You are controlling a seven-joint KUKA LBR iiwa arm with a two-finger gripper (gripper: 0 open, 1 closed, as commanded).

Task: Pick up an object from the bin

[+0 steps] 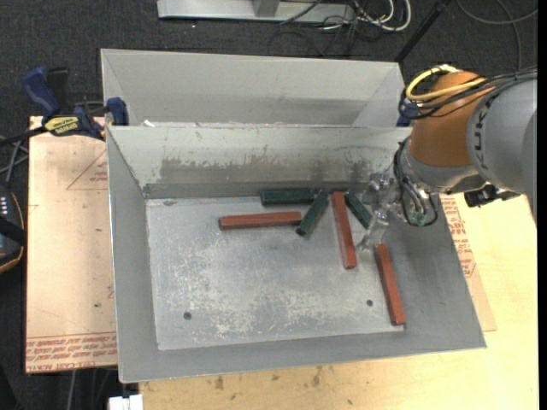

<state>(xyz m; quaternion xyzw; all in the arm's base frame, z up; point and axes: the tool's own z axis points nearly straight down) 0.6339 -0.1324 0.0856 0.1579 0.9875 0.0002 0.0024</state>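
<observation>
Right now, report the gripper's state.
Gripper: cannot be told. It is at the right side of the bin, between the long red bar and the outer red bar.

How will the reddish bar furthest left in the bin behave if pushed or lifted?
The reddish bar looks straight and flat-sided, so probably stiff and likelier to slide than roll. It lies flat on the bin floor, so tipping seems unlikely. Being long, it might tilt if gripped near one end.
</observation>
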